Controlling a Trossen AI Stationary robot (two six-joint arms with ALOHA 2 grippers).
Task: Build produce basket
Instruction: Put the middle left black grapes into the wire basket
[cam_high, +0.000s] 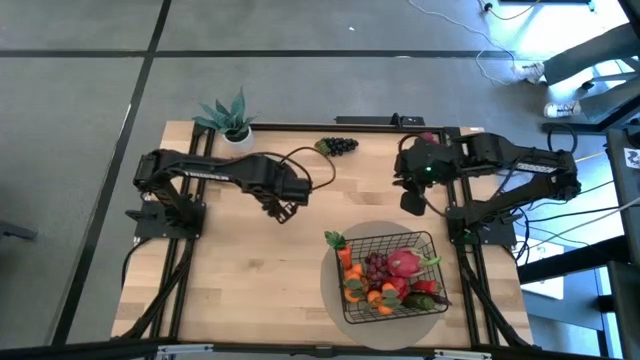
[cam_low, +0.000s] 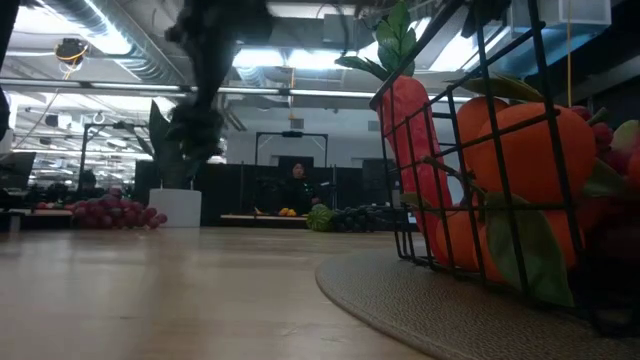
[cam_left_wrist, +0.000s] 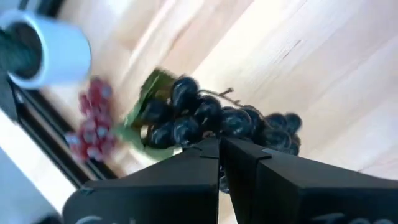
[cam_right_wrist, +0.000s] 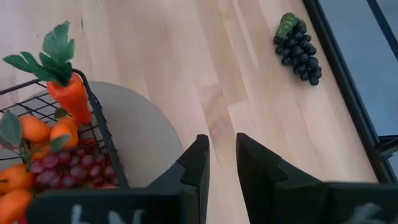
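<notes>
From above, the left gripper (cam_high: 283, 208) hangs over bare wood near the middle of the table, with a dark grape bunch between its fingers; whether they are spread or pressed together cannot be told here. Another dark grape bunch (cam_high: 338, 146) lies beyond it, near the far edge of the table (cam_high: 240, 280), and a potted plant (cam_high: 232, 117) stands at the far left corner. The right gripper (cam_high: 411, 203) hovers just beyond the basket (cam_high: 390, 277), which sits on a round grey mat (cam_high: 330, 285). Inside the basket are a carrot (cam_high: 343, 254), red grapes (cam_high: 375, 267), a pink dragon fruit (cam_high: 404, 263), small oranges (cam_high: 368, 294) and a red pepper (cam_high: 425, 288).

At table height, the basket wall (cam_low: 510, 150) fills the near right side, with the carrot (cam_low: 410, 130) upright in its corner and an orange (cam_low: 520, 150) behind the wire. Far across the wood lie a red grape bunch (cam_low: 115, 213), the plant's white pot (cam_low: 175, 207) and the dark grapes (cam_low: 360, 217). A person sits in the room behind.

The left wrist camera shows that arm's fingers (cam_left_wrist: 186, 171) pressed almost together, holding a dark grape bunch at the tips, with the red bunch (cam_left_wrist: 90, 121) and the white pot (cam_left_wrist: 46, 46) farther on.

The right wrist camera shows its fingers (cam_right_wrist: 196, 165) close together with a narrow gap, holding nothing, above the mat's edge (cam_right_wrist: 143, 137). The basket corner with the carrot (cam_right_wrist: 71, 93) is beside them, and the dark grapes (cam_right_wrist: 297, 48) lie well ahead.
</notes>
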